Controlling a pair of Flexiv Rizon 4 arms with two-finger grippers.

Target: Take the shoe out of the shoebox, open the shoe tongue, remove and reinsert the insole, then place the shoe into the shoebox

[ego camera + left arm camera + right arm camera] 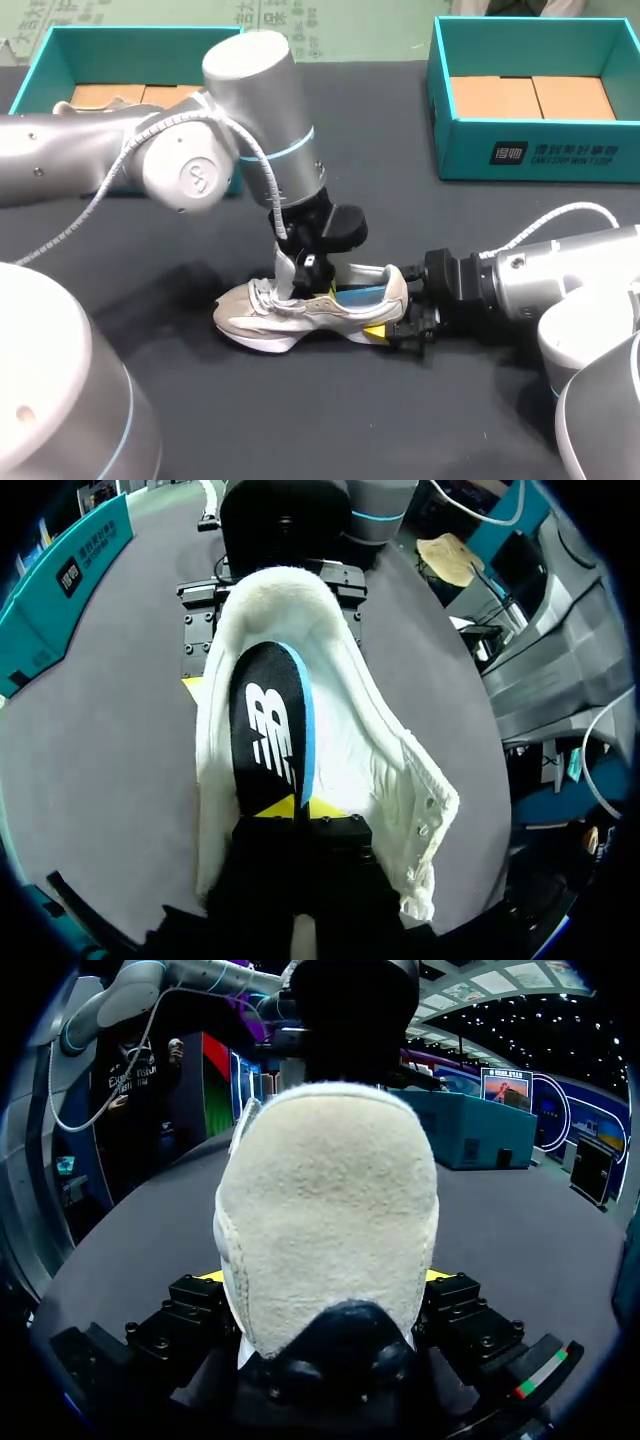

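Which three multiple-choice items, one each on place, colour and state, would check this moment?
1. The shoe is: A on the black table; B lifted in the air; C on top of an arm.
2. The insole is mainly: A red; B black; C green.
3. The right gripper has its jaws: A open, clear of the shoe; B shut on the shoe's heel; C shut on the laces.

Answers:
1 A, since the head view shows the sole resting on the tabletop.
2 B, since the left wrist view shows it black with a blue edge, pinched by the left gripper.
3 B, since the right wrist view shows the jaws pressing both sides of the heel.
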